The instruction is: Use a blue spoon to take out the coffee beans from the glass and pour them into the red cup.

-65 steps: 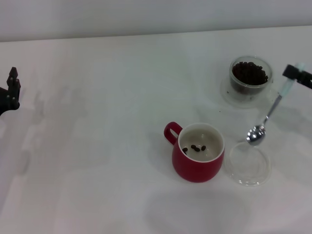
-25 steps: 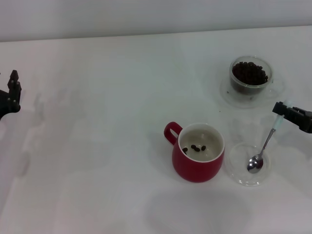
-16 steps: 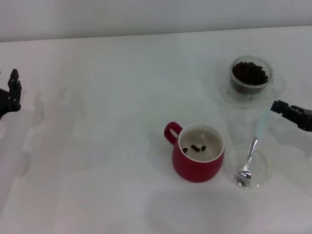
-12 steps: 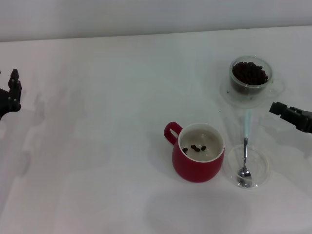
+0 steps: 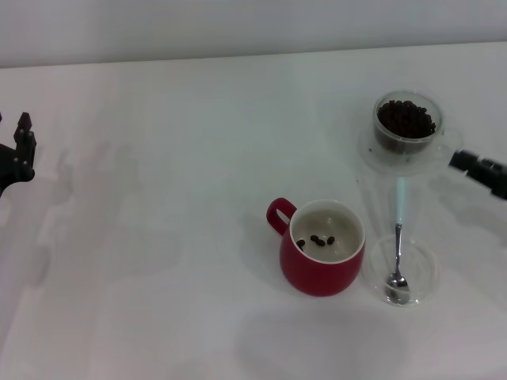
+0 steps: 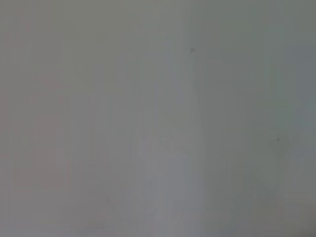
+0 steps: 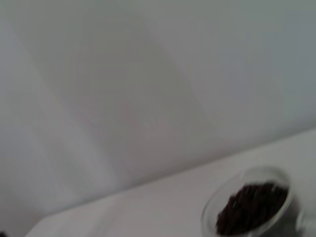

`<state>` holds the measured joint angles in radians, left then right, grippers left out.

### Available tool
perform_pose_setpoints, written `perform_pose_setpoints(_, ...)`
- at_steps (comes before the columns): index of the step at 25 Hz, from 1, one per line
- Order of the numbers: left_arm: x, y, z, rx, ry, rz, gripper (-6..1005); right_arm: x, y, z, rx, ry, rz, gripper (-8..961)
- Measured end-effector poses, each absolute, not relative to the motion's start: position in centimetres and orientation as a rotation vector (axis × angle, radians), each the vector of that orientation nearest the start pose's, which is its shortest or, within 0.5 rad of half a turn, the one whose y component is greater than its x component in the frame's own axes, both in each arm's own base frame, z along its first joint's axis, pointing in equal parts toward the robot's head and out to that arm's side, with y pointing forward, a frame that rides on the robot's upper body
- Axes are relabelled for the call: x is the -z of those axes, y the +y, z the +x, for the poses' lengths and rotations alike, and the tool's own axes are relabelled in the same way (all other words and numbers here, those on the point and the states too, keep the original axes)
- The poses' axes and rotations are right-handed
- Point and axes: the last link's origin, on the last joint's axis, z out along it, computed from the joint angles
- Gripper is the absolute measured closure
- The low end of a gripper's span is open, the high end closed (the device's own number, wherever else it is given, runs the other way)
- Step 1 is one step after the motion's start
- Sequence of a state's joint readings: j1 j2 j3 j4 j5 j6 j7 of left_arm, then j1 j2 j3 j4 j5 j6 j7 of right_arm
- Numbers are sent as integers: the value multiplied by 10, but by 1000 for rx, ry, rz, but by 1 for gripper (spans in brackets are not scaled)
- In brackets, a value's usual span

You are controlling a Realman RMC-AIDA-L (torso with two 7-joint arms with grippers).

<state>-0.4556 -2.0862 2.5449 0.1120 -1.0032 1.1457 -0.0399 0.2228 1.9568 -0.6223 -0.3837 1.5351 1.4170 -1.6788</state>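
The blue spoon (image 5: 398, 229) lies free, its metal bowl in a flat clear dish (image 5: 426, 261) and its pale handle pointing toward the glass (image 5: 405, 125). The glass is full of coffee beans (image 5: 405, 117) and also shows in the right wrist view (image 7: 252, 207). The red cup (image 5: 321, 265) stands left of the dish with four beans (image 5: 317, 240) inside. My right gripper (image 5: 478, 168) is open and empty at the right edge, just right of the glass and apart from the spoon. My left gripper (image 5: 20, 146) is parked at the far left edge.
The white table (image 5: 174, 237) stretches from the cup to the left gripper. A pale wall (image 5: 238, 24) bounds the far side. The left wrist view shows only a plain grey surface.
My right gripper lowered the spoon into the flat dish, let go of it, and pulled back to the right. The spoon's handle swung round toward the glass. The left arm stayed still.
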Motion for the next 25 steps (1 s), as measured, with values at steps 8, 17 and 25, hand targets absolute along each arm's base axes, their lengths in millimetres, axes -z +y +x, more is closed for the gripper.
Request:
perform_pose_setpoints(8, 31, 324, -331, 552, -434, -1732, 622, -72, 266, 394, -919, 1041, -1854, 729)
perform_pose_setpoints(17, 30, 323, -332, 551, -439, -1722, 617, -78, 264, 408, -786, 803, -1675, 723)
perform_pose_setpoints(25, 19, 326, -337, 534, -439, -1644, 612, -79, 260, 426, -661, 744, -1499, 718)
